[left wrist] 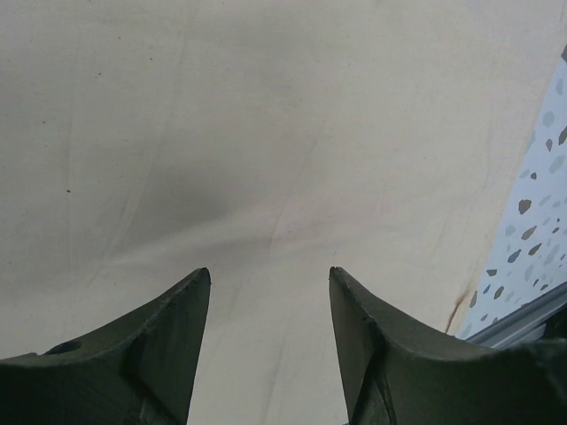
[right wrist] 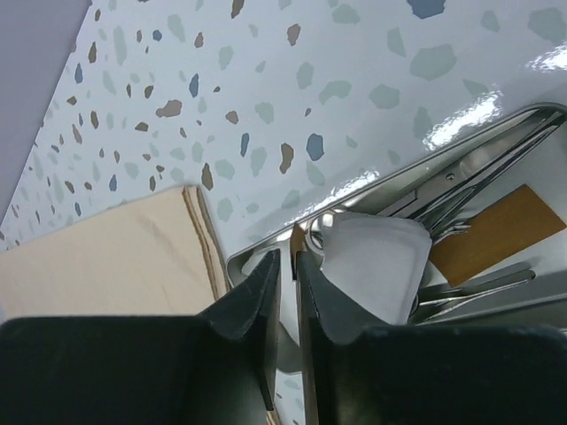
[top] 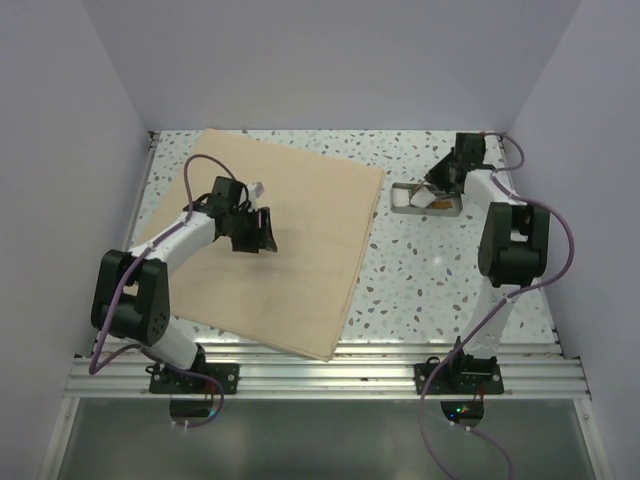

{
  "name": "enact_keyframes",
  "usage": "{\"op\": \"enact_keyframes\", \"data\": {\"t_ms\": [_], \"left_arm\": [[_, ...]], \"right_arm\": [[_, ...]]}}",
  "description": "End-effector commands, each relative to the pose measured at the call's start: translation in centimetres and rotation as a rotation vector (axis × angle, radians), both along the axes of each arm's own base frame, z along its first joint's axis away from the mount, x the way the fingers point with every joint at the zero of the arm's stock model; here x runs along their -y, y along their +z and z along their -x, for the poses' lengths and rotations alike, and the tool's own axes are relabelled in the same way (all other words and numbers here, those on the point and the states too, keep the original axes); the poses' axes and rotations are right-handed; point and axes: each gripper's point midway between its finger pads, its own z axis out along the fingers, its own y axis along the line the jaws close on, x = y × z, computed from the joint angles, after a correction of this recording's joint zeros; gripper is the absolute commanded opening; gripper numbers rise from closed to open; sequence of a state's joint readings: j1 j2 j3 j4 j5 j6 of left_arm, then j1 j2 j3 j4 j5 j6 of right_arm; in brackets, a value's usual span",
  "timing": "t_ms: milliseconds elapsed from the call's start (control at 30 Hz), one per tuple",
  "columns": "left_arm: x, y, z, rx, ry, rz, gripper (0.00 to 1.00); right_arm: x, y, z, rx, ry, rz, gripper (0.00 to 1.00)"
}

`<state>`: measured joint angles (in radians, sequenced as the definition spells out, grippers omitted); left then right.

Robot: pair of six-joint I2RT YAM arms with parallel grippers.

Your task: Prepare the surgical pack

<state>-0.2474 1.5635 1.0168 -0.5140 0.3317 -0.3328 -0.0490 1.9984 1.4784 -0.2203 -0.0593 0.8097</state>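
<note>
The fingers [left wrist: 159, 345] of the left gripper [top: 250, 232] stand well apart with nothing between them, held just over the tan fabric sheet [top: 300, 260], which lies spread flat on the left half of the speckled tabletop [top: 430, 290]. The left arm hides part of the sheet's left side. The fingers [right wrist: 252, 301] of the right gripper [right wrist: 288, 255] are almost together, with only a narrow slit between them. A thin brownish sliver shows at their tips, but I cannot tell whether they grip anything. They sit over the near end of a shallow grey metal tray [right wrist: 399, 173] and cut off that end from view. In the tray lie a white gauze square [right wrist: 372, 257], several steel instruments [right wrist: 478, 190] crossing one another and hard to tell apart, and a flat brown piece [right wrist: 492, 235] between them. From above, the tray, just right of the sheet, is partly hidden by the right gripper.
</note>
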Motion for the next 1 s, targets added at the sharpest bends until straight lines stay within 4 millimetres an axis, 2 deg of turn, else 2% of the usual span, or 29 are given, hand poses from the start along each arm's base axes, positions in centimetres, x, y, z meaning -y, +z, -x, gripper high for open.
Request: {"op": "enact_keyframes", "data": {"t_ms": [0, 67, 300, 533, 600, 700, 833, 967], "left_arm": [[0.4, 0.1, -0.8, 0.024, -0.017, -0.008, 0.60], [0.8, 0.1, -1.0, 0.027, -0.019, 0.000, 0.60], [2.1, 0.3, -1.8, 0.029, -0.042, 0.005, 0.59], [3.0, 0.3, -2.3, 0.022, -0.062, 0.003, 0.59], [3.3, 0.3, -2.4, 0.025, -0.066, 0.006, 0.59], [3.3, 0.0, -2.2, 0.013, -0.068, 0.006, 0.59], [3.1, 0.1, -2.0, 0.018, -0.064, -0.003, 0.58], [3.0, 0.0, -1.7, 0.013, -0.063, 0.000, 0.58]], "right_arm": [[3.2, 0.7, -0.5, -0.006, -0.080, 0.072, 0.21], [4.0, 0.4, 0.1, -0.035, -0.088, 0.075, 0.29], [6.1, 0.7, 4.0, -0.107, -0.090, 0.112, 0.32], [6.0, 1.7, 5.1, -0.145, -0.035, 0.132, 0.33], [6.2, 1.0, 5.7, -0.149, -0.052, 0.115, 0.39], [6.0, -0.1, 6.4, -0.189, -0.057, 0.077, 0.41], [5.6, 0.0, 5.7, -0.166, -0.017, 0.066, 0.42], [4.5, 0.1, 3.4, -0.092, 0.061, 0.035, 0.43]]}}
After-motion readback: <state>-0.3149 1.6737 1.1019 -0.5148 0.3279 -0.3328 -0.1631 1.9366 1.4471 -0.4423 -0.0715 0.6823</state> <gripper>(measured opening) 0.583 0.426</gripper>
